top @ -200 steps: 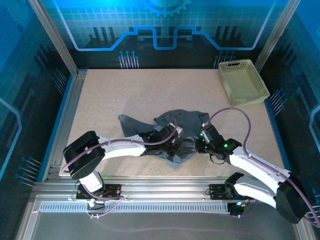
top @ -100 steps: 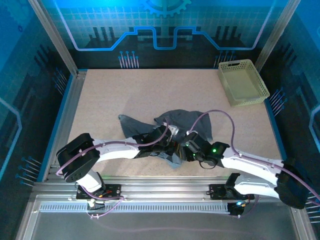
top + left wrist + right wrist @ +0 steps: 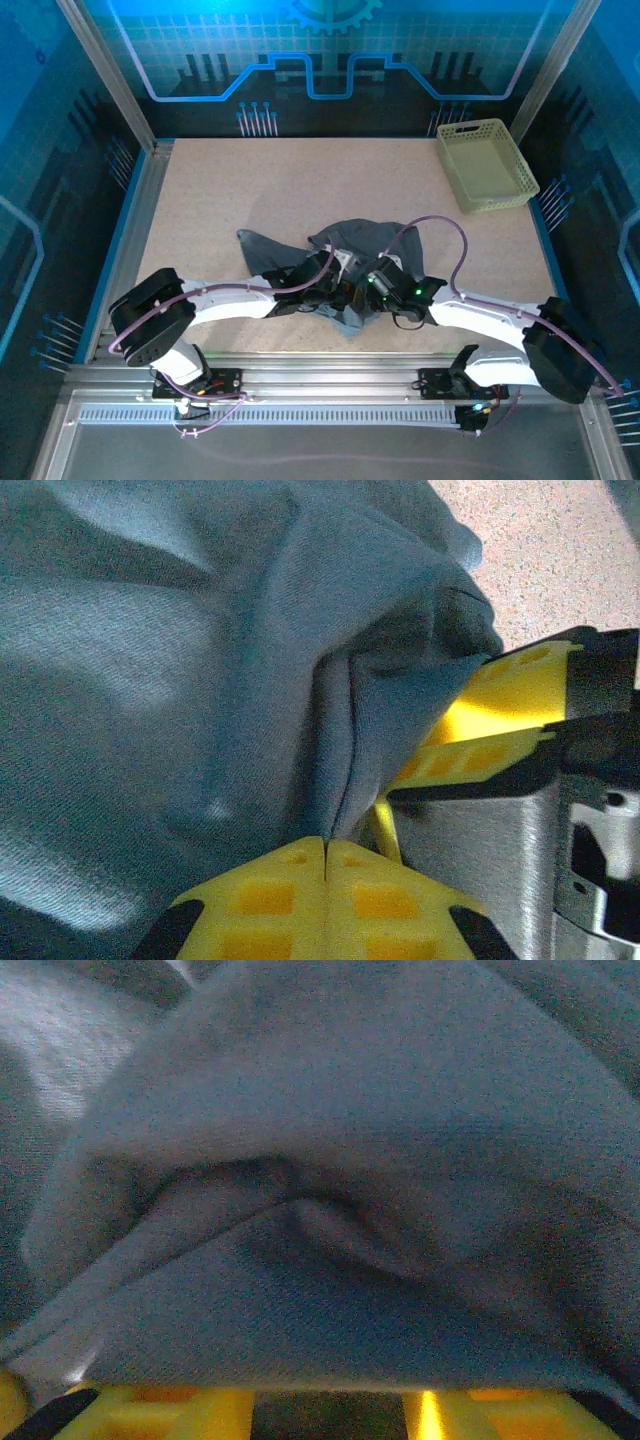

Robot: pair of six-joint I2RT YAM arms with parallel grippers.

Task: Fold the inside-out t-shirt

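Zero gap: left end effector (image 3: pixel 326 846) tight on inside-out t-shirt (image 3: pixel 160 680).

Dark slate-grey t-shirt (image 3: pixel 372 243), plain and soft, rumpled in a loose heap near the middle of the surface's near edge. One flap trailing flat toward the left edge. Up close, thick folds and a raised seam.

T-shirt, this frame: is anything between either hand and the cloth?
Nothing visible. The left hand is shut on a fold of the t-shirt, and the right hand has cloth lying directly against its fingers. The basket stands far off in the corner.
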